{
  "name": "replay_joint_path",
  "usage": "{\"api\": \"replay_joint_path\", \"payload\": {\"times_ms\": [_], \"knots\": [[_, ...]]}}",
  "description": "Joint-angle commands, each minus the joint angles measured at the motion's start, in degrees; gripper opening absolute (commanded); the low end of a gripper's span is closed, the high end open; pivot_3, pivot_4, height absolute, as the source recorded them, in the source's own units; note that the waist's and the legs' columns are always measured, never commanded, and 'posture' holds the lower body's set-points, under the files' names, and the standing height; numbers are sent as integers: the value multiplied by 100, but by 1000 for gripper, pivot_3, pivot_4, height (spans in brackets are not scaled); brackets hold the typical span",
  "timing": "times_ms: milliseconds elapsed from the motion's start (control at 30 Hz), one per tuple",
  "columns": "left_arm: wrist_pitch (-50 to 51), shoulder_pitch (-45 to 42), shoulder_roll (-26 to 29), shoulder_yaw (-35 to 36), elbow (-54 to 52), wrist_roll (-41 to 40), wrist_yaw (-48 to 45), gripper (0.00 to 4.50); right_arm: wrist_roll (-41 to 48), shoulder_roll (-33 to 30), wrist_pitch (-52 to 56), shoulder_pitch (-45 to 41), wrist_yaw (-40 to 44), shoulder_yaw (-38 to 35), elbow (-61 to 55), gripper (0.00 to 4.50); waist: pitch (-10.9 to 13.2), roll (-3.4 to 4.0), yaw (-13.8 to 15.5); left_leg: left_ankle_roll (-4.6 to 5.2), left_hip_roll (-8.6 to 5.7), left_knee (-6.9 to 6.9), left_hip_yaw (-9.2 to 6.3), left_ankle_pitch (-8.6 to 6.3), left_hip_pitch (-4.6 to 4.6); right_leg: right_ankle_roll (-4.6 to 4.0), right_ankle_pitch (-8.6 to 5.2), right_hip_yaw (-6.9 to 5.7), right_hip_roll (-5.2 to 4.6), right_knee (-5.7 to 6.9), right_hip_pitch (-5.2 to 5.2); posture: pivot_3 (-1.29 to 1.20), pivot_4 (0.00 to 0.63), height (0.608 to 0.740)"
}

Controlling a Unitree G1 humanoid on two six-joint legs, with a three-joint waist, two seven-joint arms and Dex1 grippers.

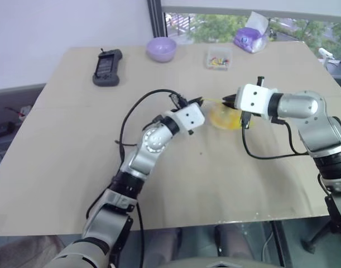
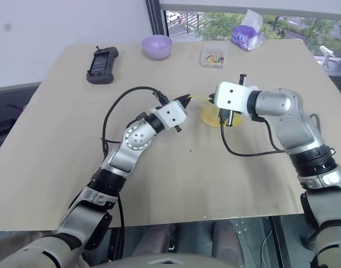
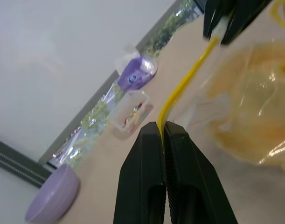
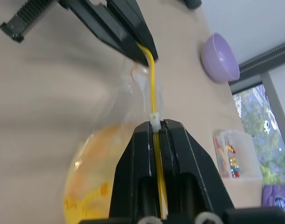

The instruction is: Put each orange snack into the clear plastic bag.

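Note:
The clear plastic bag (image 4: 126, 100) hangs just over the table's middle, stretched between my two grippers by its yellow closure strip (image 4: 153, 84). Inside it lies a golden-orange snack (image 1: 224, 118), seen through the crinkly film (image 3: 254, 121). My left gripper (image 3: 162, 126) is shut on the strip's left end, and it comes in from the left (image 1: 199, 101). Partway along the strip my right gripper (image 4: 155, 122) is shut too, at a small white slider, reaching in from the right (image 1: 227, 101).
Along the far edge of the tan table (image 1: 58, 167) stand a purple bowl (image 1: 161, 48), a small clear box of colourful bits (image 1: 219, 58) and a purple tissue pack (image 1: 249, 38). A black handheld device (image 1: 107, 67) lies at the far left.

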Motion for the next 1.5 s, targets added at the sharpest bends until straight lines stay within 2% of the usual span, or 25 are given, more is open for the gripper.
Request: {"api": "replay_joint_path", "payload": {"times_ms": [33,333,533,700,833,1000,1100,1200,1300,1400,1500], "knots": [[568,-20,387,623,285,101,457,0,-325,-483,317,-3,-180,-433,230,27,0,0,-2,0,-1,0,0,0,0,0,0,0,0,0,0,0,150,740],[660,-86,425,573,298,57,550,0,-534,-1007,1118,108,-32,-373,247,27,0,0,1,0,0,-1,1,0,-1,0,0,1,-1,0,-2,0,150,740],[652,-167,422,525,398,35,584,0,-558,-1109,1294,30,-136,-386,262,27,0,0,-2,0,0,-1,2,0,0,0,0,2,-1,0,-2,0,150,740],[514,-450,360,460,750,16,689,0,-616,-988,1178,-122,-397,-376,397,27,0,0,4,0,-1,-1,3,0,-1,0,0,1,-1,0,-2,0,150,740],[98,-1103,149,736,1066,-245,1243,0,-669,-621,713,-597,-1188,-499,680,27,1,-2,-9,0,-2,0,3,0,-1,0,0,2,-1,1,-4,0,150,740],[-287,-1229,95,919,838,-443,1455,0,-519,-583,599,-722,-1338,-645,671,27,0,-1,-9,-2,6,9,-2,1,-64,0,0,-1,-5,3,-66,0,150,740],[-211,-943,181,807,528,-578,1007,0,-160,-666,974,-404,-841,-750,231,27,0,-2,-8,-1,-16,7,-4,1,-74,0,0,-2,-14,-5,-71,0,150,740],[318,-362,357,572,-88,-739,150,0,387,-899,1559,213,25,-756,-554,27,0,-1,-8,0,-19,7,-10,1,-77,0,0,-7,-14,-2,-71,0,150,740],[682,483,819,116,-1004,-924,-1086,0,1021,-1212,2406,987,762,-757,-1499,27,0,2,-15,0,-18,9,-11,1,-75,0,0,-8,-13,2,-67,0,150,740],[679,1291,1305,-310,-1754,-1236,-2151,0,1278,-1515,3001,1684,1094,-654,-2095,27,-3,8,-46,1,-3,4,-11,0,-68,-1,-1,-6,-8,0,-64,0,150,740],[1119,1657,1415,-394,-2105,-1289,-2449,0,1177,-1766,3080,2074,1192,-511,-2257,27,2,15,-1,2,10,19,-7,0,-68,-1,1,-5,-9,12,-61,0,150,740]]}}
